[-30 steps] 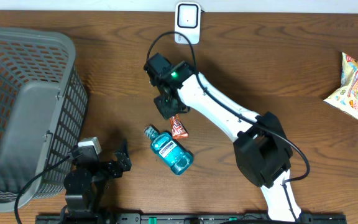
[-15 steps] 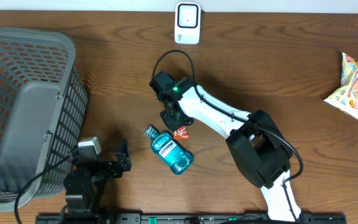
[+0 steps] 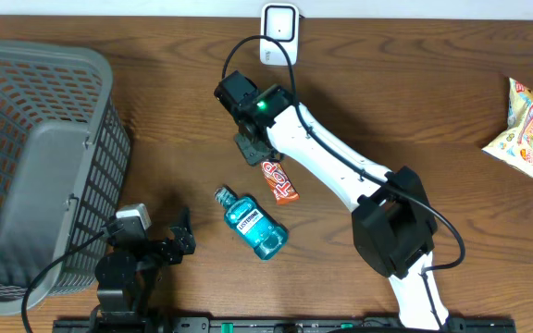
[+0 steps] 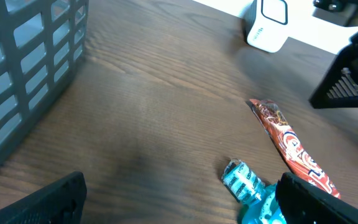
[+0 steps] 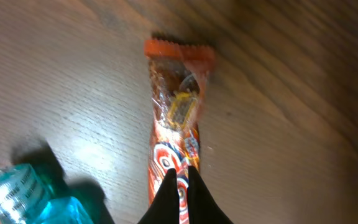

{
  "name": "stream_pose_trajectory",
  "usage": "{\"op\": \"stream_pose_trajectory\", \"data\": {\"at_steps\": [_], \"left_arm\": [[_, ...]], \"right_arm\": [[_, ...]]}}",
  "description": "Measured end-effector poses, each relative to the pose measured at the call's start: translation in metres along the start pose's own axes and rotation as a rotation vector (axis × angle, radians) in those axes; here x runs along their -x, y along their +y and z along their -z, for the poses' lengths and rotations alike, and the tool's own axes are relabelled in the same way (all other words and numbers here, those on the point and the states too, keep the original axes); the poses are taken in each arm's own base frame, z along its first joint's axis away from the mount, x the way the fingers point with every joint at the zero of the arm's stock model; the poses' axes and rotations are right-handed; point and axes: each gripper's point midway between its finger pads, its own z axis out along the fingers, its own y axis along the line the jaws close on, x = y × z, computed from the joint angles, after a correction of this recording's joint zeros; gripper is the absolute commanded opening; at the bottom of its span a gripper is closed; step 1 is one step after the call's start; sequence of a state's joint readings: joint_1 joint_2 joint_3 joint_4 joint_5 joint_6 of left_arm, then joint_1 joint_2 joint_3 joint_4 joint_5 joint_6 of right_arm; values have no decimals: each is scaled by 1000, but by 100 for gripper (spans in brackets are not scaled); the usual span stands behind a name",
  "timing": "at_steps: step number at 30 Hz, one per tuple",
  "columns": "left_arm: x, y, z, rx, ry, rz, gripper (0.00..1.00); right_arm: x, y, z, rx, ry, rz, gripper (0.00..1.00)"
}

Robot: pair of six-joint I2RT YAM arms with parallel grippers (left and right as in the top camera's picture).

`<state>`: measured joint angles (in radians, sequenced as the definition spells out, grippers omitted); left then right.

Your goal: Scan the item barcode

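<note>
Mouthwash bottle (image 3: 255, 225) holds blue liquid (lying flat); left hand (image 3: 185, 239) released; right hand (image 5: 180, 185) clenched over snack bar (image 5: 174, 118).

Setting: robot lab bench dressed as mock shop checkout.
- Brown wood-grain table (image 3: 155, 111) carried retail props: grey plastic lattice shopping basket (image 3: 26, 102), white boxy barcode scanner (image 3: 278, 28) at far edge.
- Packaged goods lay loose: blue mouthwash bottle (image 3: 254, 225), orange-red foil snack bar (image 3: 280, 181), colourful crisp bags (image 3: 521, 116).
- White-and-black robot arm (image 3: 331, 162) and small black robot arm (image 3: 123, 268), both cabled, sat at near edge.
</note>
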<state>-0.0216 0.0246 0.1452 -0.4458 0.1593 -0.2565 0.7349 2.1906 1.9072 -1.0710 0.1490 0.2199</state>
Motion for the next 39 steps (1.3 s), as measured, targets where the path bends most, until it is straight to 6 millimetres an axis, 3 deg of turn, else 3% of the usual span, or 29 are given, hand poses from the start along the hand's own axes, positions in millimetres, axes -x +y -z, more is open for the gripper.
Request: {"op": "stream_pose_trajectory", "data": {"at_steps": [4, 12, 18, 22, 27, 30, 36, 39], "left_arm": [[0, 0, 0, 0, 0, 0, 98], [0, 0, 0, 0, 0, 0, 98], [0, 0, 0, 0, 0, 0, 98], [0, 0, 0, 0, 0, 0, 98], [0, 0, 0, 0, 0, 0, 98], [0, 0, 0, 0, 0, 0, 98], [0, 0, 0, 0, 0, 0, 98], [0, 0, 0, 0, 0, 0, 98]], "right_arm": [[0, 3, -18, 7, -27, -4, 1], [-39, 1, -62, -14, 61, 9, 1], [-49, -4, -51, -29, 125, 29, 1], [-51, -9, -18, -42, 193, 37, 1], [-59, -7, 2, -11, 228, 31, 1], [-63, -1, -8, 9, 226, 29, 1], [-89, 5, -53, 19, 239, 26, 1], [-89, 3, -52, 3, 236, 27, 1]]}}
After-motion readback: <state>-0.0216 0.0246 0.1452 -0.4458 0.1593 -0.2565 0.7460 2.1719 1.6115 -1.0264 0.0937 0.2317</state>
